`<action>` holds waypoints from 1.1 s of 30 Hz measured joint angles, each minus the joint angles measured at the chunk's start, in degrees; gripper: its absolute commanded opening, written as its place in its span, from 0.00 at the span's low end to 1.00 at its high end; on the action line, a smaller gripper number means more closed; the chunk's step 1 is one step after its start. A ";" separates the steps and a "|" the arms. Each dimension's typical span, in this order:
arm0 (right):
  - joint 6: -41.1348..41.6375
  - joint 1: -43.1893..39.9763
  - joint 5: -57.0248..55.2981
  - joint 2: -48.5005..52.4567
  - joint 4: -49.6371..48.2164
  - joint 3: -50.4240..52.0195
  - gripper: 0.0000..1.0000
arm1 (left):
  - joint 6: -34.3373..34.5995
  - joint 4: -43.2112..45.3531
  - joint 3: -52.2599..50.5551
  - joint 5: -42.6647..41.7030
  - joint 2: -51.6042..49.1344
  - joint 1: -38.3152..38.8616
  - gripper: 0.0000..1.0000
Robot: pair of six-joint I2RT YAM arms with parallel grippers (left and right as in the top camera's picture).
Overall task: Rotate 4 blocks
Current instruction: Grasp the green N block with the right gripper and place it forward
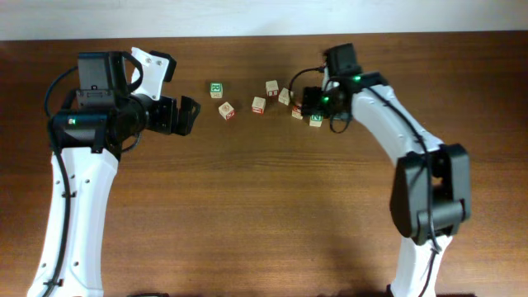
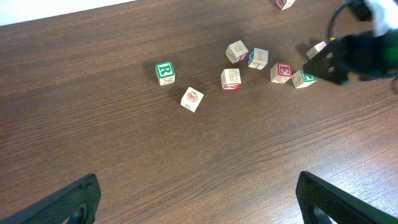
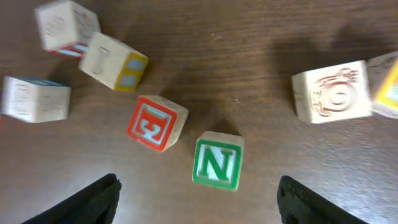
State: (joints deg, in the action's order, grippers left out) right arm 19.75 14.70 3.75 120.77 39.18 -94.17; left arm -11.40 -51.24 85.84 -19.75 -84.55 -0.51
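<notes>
Wooden N block (image 3: 216, 163) at 12 o'clock of right claw (image 3: 198, 196); claw apart, empty. Left claw (image 2: 196, 186) apart too. Block likely light, hard, smooth: pinch 2 flat sides, mid-height.

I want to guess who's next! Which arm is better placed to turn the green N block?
Probably right. The right gripper, open, hovers over the green N block; the left gripper sits off to the side.

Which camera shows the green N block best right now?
Right wrist: the green N block sits close, its letter readable. Overhead shows it tiny, letter illegible; left wrist shows it small and distant, letter unclear.
</notes>
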 measured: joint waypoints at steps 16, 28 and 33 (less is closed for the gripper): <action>1.70 1.68 -8.92 4.22 -3.56 0.00 0.51 | 0.00 0.00 0.00 0.00 0.00 0.00 0.99; 2.12 1.68 -7.28 5.22 -0.96 -0.42 0.28 | 0.02 -0.02 0.00 0.00 0.00 0.00 0.99; 2.12 1.64 0.39 5.07 7.82 -1.92 0.25 | 0.00 0.00 0.00 0.00 0.00 0.00 0.99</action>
State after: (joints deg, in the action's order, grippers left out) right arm 21.87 16.34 4.14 125.84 47.00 -96.09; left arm -11.40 -51.24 85.84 -19.75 -84.55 -0.51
